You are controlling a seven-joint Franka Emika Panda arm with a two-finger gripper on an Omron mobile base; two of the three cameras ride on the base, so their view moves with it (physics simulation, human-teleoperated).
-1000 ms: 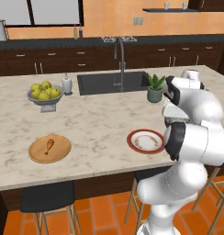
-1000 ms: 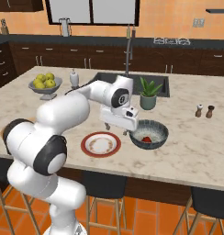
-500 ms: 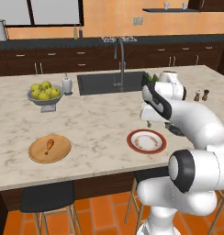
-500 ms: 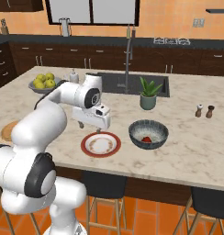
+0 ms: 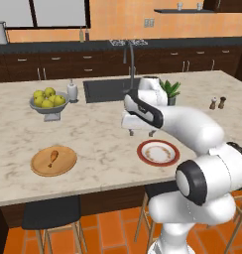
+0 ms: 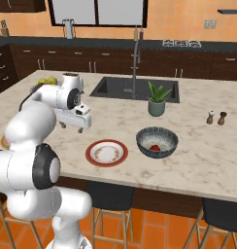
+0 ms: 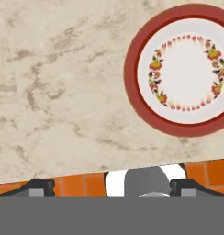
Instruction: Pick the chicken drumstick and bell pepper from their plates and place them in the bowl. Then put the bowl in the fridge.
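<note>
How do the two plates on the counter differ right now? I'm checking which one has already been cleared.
The wooden plate is plain tan and flat; the red-rimmed plate is cream with a floral ring inside. The wooden plate carries the drumstick; the red-rimmed plate is bare, and the pepper lies in the bowl. Both are round and sit near the counter's front edge.

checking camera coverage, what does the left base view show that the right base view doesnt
Left base view alone: the chicken drumstick lying on the tan wooden plate, and the whole fruit bowl of yellow-green fruit.

Right base view alone: the dark grey bowl with the red bell pepper inside it.

Both: the empty red-rimmed plate, the gripper hovering over the counter beside it, the sink, the potted plant and the two shakers.
</note>
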